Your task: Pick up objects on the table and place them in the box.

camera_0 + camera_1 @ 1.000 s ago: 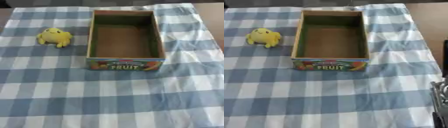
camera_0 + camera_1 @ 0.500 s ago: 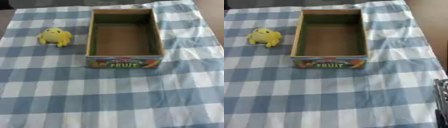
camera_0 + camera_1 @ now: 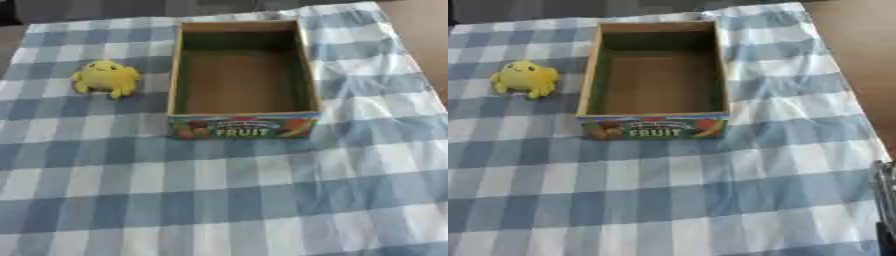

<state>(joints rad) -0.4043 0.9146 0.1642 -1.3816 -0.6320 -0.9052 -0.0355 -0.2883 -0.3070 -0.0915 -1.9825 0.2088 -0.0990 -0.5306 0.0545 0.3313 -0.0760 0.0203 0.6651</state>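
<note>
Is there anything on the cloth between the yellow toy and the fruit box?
Nothing: in the left eye view only bare blue-and-white checked cloth lies between the yellow toy and the left wall of the fruit box. The box is empty.

In the right eye view only a sliver of the right hand (image 3: 884, 200) shows at the lower right edge, too cut off to read its fingers. The checked tablecloth (image 3: 219, 200) runs past the bottom edge, and small print above "FRUIT" on the box (image 3: 243, 126) is blurred
</note>
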